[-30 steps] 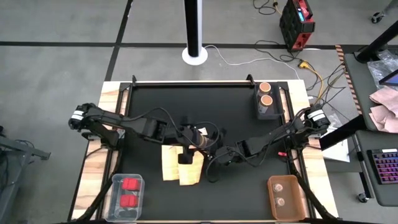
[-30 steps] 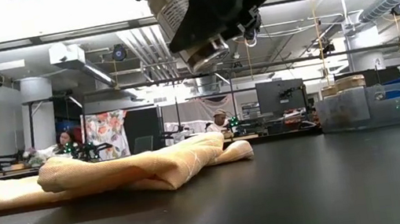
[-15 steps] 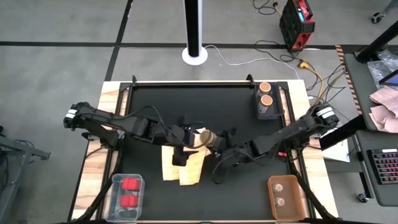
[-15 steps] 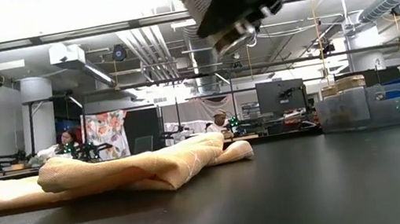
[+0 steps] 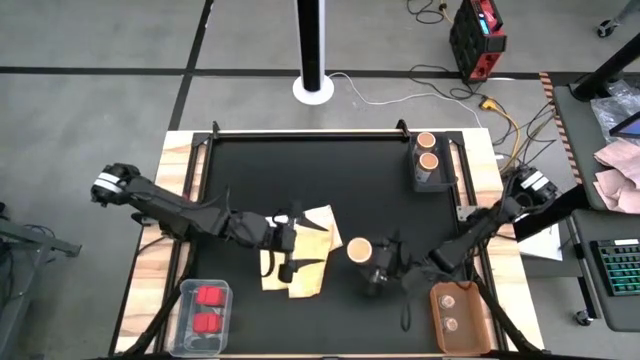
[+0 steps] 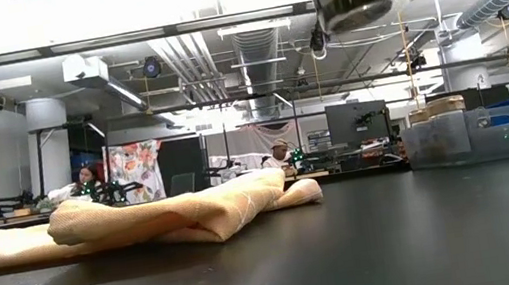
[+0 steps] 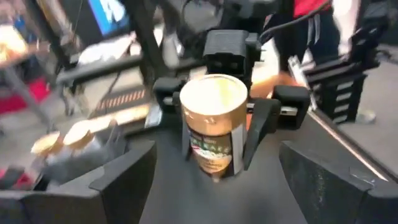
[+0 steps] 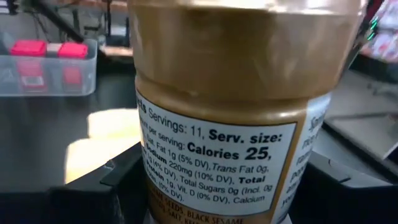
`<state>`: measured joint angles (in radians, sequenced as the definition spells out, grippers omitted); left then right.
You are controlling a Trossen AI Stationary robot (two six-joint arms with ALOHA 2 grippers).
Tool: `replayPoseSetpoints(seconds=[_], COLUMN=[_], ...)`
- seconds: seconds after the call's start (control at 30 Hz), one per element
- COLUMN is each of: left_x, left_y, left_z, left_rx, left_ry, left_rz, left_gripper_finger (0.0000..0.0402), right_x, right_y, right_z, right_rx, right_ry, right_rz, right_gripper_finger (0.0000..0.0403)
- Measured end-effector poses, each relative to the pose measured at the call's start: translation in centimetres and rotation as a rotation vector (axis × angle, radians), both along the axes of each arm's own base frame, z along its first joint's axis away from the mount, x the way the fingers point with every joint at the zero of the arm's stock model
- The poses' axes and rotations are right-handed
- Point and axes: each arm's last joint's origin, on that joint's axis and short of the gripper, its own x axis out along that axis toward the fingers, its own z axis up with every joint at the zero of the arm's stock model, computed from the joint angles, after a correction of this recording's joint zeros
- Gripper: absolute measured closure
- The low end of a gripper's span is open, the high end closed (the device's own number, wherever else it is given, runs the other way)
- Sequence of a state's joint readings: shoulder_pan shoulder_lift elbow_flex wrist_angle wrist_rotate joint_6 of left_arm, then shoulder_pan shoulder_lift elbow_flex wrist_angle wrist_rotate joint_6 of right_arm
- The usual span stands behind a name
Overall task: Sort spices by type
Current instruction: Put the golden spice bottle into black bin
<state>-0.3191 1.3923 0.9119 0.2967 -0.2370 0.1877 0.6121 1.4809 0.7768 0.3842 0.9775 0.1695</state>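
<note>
A short round spice jar (image 5: 360, 249) with a tan-brown top hangs above the black table (image 5: 340, 170), right of the folded yellow cloth (image 5: 300, 278). My right gripper (image 5: 369, 262) is shut on it. The low view shows the jar's bottom (image 6: 350, 7) high over the table. Over the cloth, left of the jar and apart from it, my left gripper (image 5: 299, 243) is open with nothing between its fingers (image 7: 127, 182). It points at the jar. My right gripper pinches the jar's labelled body (image 7: 214, 146) below the lid, one finger (image 7: 254, 127) on each side. The fingers come nearly level from the table's right near side. The jar stands upright in the hold, top up, lifted clear of the table.
A clear bin (image 5: 430, 163) at the far right holds two like jars. A clear bin (image 5: 205, 308) at the near left holds red blocky spices. A tan bin (image 5: 458, 316) at the near right holds two pale round ones. People sit in the room beyond the table.
My right gripper has carried the jar toward the table's right and near edges, away from the cloth. The jar, tilted a second ago, now stands upright. My left gripper, close by the jar before, has stayed over the cloth and now stands apart from it.
</note>
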Motion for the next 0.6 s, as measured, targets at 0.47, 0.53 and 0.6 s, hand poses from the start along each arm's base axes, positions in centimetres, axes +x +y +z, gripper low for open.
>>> replayPoseSetpoints(seconds=[0.47,0.53,0.6], left_x=[2.2,3.2,4.2], left_y=[-0.4,-0.2,0.1], left_z=[-5.3,-5.6,-5.8], left_rx=[-0.071,-0.081,-0.085], left_ry=[-0.209,-0.225,-0.243], left_rz=[-0.072,-0.059,-0.044], left_gripper_finger=[0.0080,0.0080,0.0080], right_x=[0.6,0.6,0.6], right_y=[0.2,0.3,0.3], right_z=[0.1,0.1,0.2], right_rx=[-0.080,-0.077,-0.076], right_ry=[-0.037,-0.038,-0.039], right_rz=[0.007,0.011,0.012], right_gripper_finger=[0.0130,0.0130,0.0130])
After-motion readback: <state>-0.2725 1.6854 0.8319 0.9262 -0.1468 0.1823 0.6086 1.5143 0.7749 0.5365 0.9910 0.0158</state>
